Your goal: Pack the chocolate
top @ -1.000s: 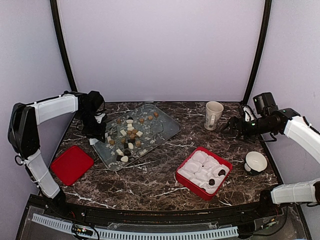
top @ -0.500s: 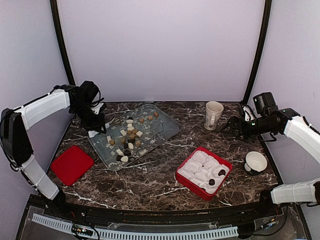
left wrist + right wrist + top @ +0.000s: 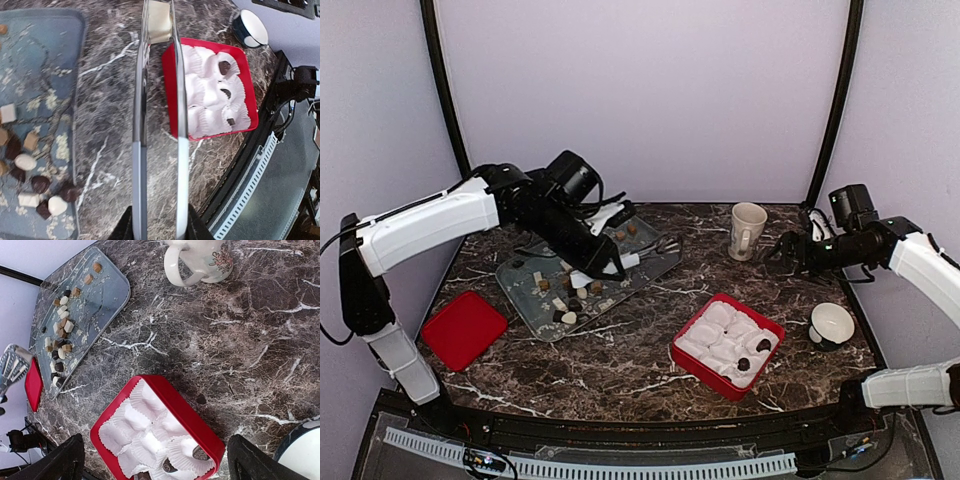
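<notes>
The left gripper is squeezing a pair of tongs. The tong tips are pinching one cream chocolate in the air near the far corner of the box, on its tray side. The step in hand looks to be the carry from tray to box.

The rest of the chocolate is lying on the tray, left of the box and well apart from it. Three dark pieces are sitting in the box's paper cups.

Next, I judge, the tongs are going to need lining up over an empty cup, lowering, then loosening so the piece drops in.

The right gripper is hanging spread wide and empty behind the box, near the mug.
</notes>
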Robot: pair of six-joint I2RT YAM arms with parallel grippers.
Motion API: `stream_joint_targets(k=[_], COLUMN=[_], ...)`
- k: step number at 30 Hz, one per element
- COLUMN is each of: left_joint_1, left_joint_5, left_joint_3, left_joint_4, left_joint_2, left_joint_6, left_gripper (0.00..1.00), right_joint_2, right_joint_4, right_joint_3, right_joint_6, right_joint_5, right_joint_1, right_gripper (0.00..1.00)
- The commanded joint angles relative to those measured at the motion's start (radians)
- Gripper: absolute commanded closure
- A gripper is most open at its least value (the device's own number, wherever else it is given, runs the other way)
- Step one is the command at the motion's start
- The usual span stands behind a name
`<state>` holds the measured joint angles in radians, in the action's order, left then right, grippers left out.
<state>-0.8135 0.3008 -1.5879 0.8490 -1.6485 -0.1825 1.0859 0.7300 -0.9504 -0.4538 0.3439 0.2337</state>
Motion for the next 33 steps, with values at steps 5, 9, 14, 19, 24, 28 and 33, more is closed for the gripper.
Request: stream_joint_targets(k=[5,9,14,19,24,28,33], left_joint_1=[-0.202,-0.257,-0.295,-0.296,-0.296,-0.296,-0.297], left_joint_5=[0.001,-0.014,-0.047,-0.059,-0.055,-0.041,-0.036], left_joint_3=[-0.175,-0.256,-0.304,-0.299,-0.317,-0.327,-0.344], left_joint_4=[-0.044,-0.047,-0.041,-0.059,-0.075,-0.087,-0.088], left_joint_2=[-0.22,-0.33,-0.422,-0.451,-0.483,-0.502,-0.516], left_joint_6=[0.046,0.056,0.068,0.054,0.032,0.021,0.011], left_gripper=[0.85,0.85,0.85,0.83,0.81,0.8,0.78], right_joint_2=[-0.044,-0.061,-0.073,-0.082,-0.081,-0.079,-0.079], right_joint_4=[-0.006,0.003,0.014,0.016,0.013,0.008,-0.005], right_joint_3=[0.019,0.031,0.038,0.048,0.05,0.053,0.068], right_joint_6=[0.006,0.004,0.002,-0.006,-0.012,-0.017,-0.027], right_joint_5=[-0.002,0.0,-0.002,0.001,0.004,0.006,0.013], right_joint_1=[-0.023,-0.027,-0.031,-0.031,-0.033,-0.033,-0.033], right_gripper=[0.0,0.0,0.0,0.0,0.0,0.0,0.0])
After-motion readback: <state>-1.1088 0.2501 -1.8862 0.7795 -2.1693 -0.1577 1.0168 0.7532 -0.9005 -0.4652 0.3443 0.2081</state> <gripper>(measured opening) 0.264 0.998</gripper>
